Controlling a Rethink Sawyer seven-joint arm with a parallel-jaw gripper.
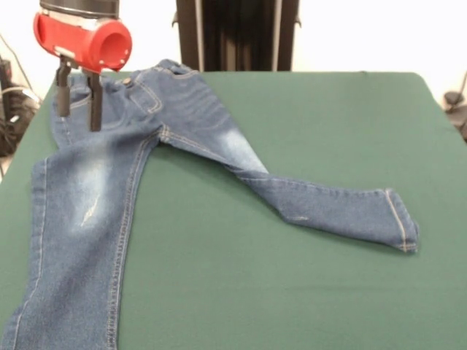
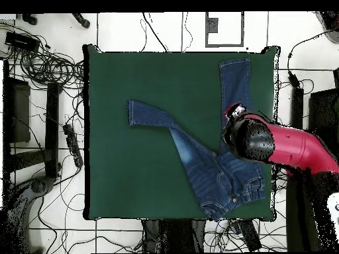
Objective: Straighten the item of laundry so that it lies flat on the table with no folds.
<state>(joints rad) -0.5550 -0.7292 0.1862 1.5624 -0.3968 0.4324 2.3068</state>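
Jaws [image 1: 79, 102] parted and empty, hanging above the waist end of the jeans [image 1: 109, 189].

One arm, one pair of jeans, one green desk [image 1: 306, 277]. The two black fingers [image 1: 95, 102] stand apart with nothing between them, over the denim near the hip; the tips do not touch the cloth. From the front, the jeans lie front side up, the waistband at the desk's far edge. One leg runs straight down the left side and out of the picture's bottom; the other bends at the knee and angles out to the right, its hem well short of the right edge. The desk's near right and near middle are bare.
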